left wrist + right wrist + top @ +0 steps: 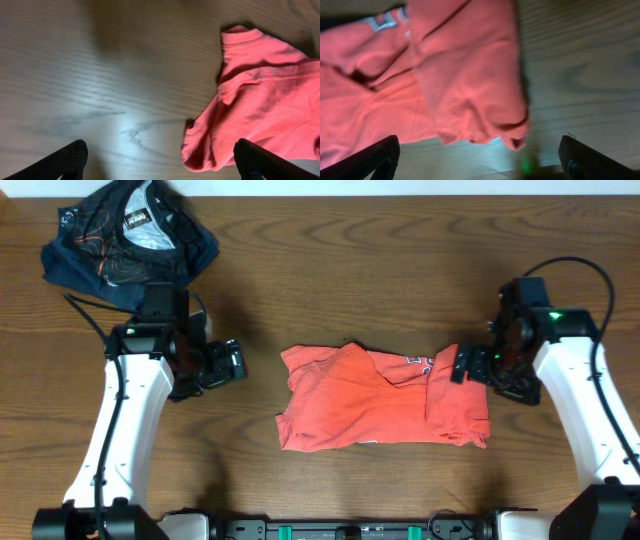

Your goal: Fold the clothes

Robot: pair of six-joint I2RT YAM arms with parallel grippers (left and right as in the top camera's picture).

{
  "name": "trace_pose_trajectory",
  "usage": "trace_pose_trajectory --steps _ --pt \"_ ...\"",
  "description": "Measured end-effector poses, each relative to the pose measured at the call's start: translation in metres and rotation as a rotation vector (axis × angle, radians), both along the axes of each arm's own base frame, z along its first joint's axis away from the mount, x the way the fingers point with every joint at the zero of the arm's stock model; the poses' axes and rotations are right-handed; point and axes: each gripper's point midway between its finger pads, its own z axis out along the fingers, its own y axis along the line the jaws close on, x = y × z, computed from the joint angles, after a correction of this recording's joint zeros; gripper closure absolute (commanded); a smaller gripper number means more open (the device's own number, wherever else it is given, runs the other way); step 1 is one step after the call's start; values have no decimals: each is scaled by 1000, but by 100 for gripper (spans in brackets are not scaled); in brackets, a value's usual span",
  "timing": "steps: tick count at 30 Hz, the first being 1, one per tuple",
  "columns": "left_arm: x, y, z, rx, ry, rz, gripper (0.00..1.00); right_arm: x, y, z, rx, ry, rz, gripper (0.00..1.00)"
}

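The clothes, a coral-red T-shirt (380, 395) with white lettering, lie crumpled and partly folded at the middle of the wooden table. Its right part is folded over in a flap. My left gripper (232, 363) hovers left of the shirt, open and holding nothing. In the left wrist view the shirt's (265, 105) left edge lies ahead, near the right fingertip (257, 160). My right gripper (465, 365) is at the shirt's right edge, open. In the right wrist view the folded flap (465, 75) lies just ahead of the gripper (480, 157), with bare table between the fingers.
A dark navy garment (130, 235) with thin red lines and a grey panel lies bunched at the table's far left corner, behind the left arm. The table's far edge (400, 194) meets a white wall.
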Motion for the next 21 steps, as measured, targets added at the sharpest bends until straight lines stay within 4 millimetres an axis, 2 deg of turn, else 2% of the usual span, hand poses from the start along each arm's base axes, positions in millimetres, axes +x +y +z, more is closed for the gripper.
trace_pose_trajectory --steps 5,9,15,21 --pt "4 -8 -18 -45 27 -38 5 2 -26 0 -8 -9 -89 1" --pt "9 -17 -35 -96 55 -85 5 1 -39 0 -12 -8 -130 1" --pt "16 -43 -55 -253 77 -188 5 1 -41 0 -14 -8 -133 1" --pt "13 -52 -70 -322 119 -220 5 1 -41 0 -14 -10 -133 1"
